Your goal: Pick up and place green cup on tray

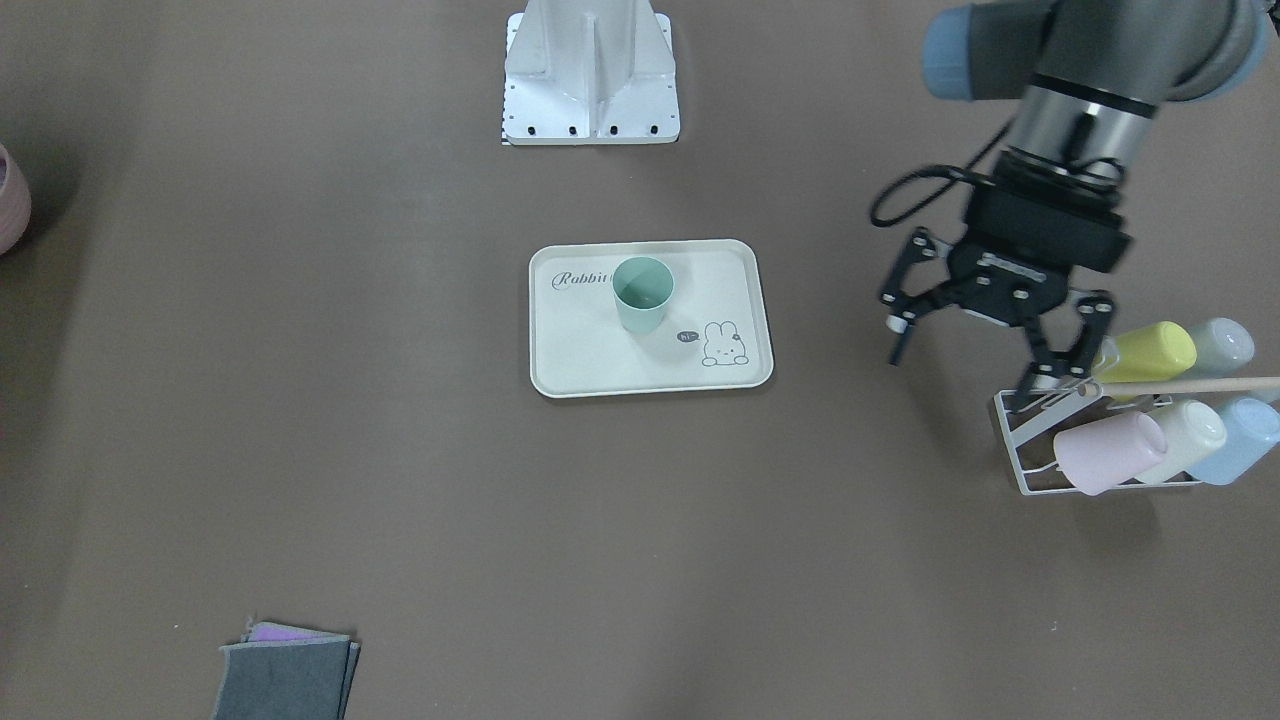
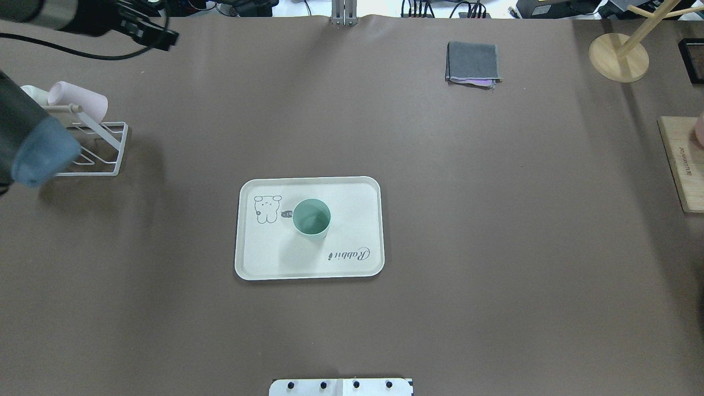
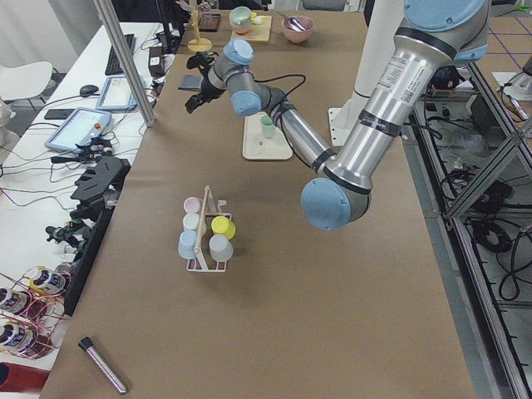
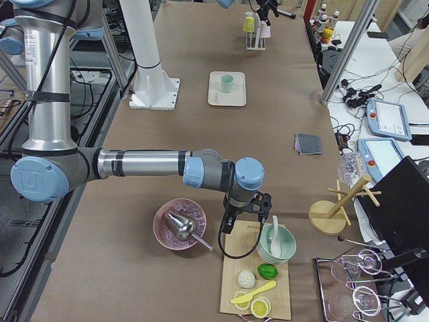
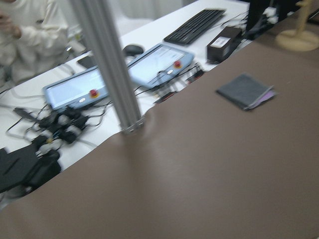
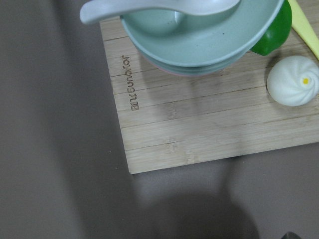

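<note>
One green cup [image 1: 642,293] stands upright, mouth up, near the middle of the tray [image 1: 590,360]. It covers the tail of the "Rabbit" script and sits just above the bunny drawing. Nothing grips it or touches it, so to my eye the placing is done. The tray lies in the middle of the table [image 1: 300,420], in front of the robot's base, likely so either arm can reach it.

The left hand [image 1: 965,365] is well apart from the tray, high over bare table, off to the side of the white wire rack [image 1: 1012,440], where the other pastel cups [image 1: 1110,450] lie on their sides. Its fingers are spread wide with nothing between them. One fingertip overlaps the rack's wire in the front view, but the side view shows the hand raised high, so I judge it is not touching. The wrist is tilted outward, and its camera looks past the table's edge at the desks rather than straight down. That looks like an arm parked clear of the work.

The right hand [image 4: 231,225] hangs low at the far end, over a wooden board [image 6: 199,129] beside stacked bowls [image 6: 199,35]. It is spread wide and holds nothing.
</note>
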